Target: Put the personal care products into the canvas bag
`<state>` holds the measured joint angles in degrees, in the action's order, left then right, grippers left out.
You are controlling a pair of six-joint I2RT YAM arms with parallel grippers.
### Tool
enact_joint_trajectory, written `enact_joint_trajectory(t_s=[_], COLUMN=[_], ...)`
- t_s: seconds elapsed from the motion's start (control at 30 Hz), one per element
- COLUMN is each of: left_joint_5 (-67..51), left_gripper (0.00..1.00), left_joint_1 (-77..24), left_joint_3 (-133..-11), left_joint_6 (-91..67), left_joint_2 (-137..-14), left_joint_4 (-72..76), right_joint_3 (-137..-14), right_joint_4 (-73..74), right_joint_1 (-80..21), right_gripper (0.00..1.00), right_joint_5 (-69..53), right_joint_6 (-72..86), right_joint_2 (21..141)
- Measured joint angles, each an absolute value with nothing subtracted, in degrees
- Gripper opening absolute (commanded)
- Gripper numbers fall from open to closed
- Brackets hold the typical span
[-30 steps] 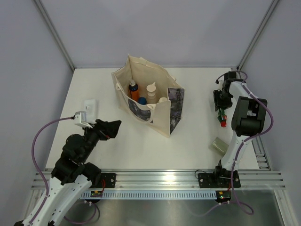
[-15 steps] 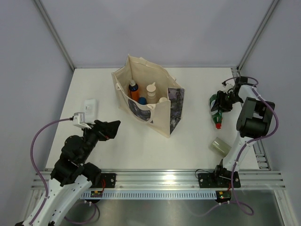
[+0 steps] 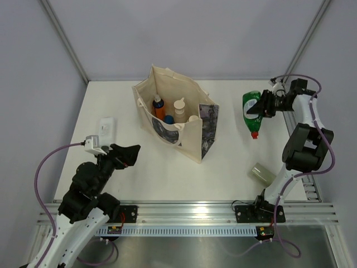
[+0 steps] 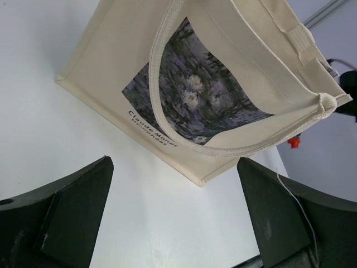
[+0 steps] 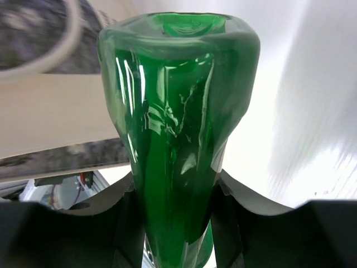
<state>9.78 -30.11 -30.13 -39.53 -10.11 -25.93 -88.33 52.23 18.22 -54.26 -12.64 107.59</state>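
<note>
White tabletop (image 3: 167, 178), walls (image 3: 184, 39) at 9, 12, 3 o'clock — central bag (image 3: 192, 142) holds orange bottle (image 3: 159, 108), beige bottle (image 3: 179, 107); right claw (image 3: 266, 106) at 2 grasps green bottle (image 3: 252, 109), left claw (image 3: 129, 154) gapes at 8.

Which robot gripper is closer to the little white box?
Left. The left gripper hovers close by the white box; the right gripper is far across, past the bag, holding the green bottle.

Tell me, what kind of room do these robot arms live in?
It looks like a robot testing booth, probably in a lab. It has plain grey walls joined by metal corner posts, a white table, and a left arm and right arm bolted to a metal rail.
</note>
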Motion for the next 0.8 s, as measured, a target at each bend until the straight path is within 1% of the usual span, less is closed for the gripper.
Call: enact_joint_trajectory(t_s=[0.13,0.23,0.33,0.47,0.6,0.8], left_joint_5=[10.90,11.57,12.14,12.56,12.80,13.45], left_gripper=[0.99,0.99,0.99,0.99,0.99,0.99], left_joint_1=[-30.11,-30.11,-30.11,-30.11,-30.11,-30.11], left_joint_3=[-30.55,-31.03,-31.90,-32.56,-32.58,-32.58], left_joint_6=[-39.53,-39.51,-39.51,-39.51,-39.62,-40.27], left_joint_2=[-10.11,-10.26,-10.74,-11.44,-11.49,-11.35], left_joint_4=[-27.49,-27.90,-28.49,-29.19,-30.35,-31.81], right_joint_3=[-99.68,-109.84,-118.63,-127.39,-134.74,-139.61], right_joint_4=[55.90,56.80,57.04,57.45,57.65,55.83], right_joint_1=[16.25,11.79,2.94,-8.71,-17.78,-27.18], right_gripper=[0.00,0.00,0.00,0.00,0.00,0.00], right_joint_5=[-56.21,-55.99,-54.57,-52.82,-50.41,-45.67], right_joint_6=[-13.98,-15.18,-15.59,-15.70,-15.66,-13.87], right_joint_2=[105.23,104.18,102.54,101.65,102.08,106.74])
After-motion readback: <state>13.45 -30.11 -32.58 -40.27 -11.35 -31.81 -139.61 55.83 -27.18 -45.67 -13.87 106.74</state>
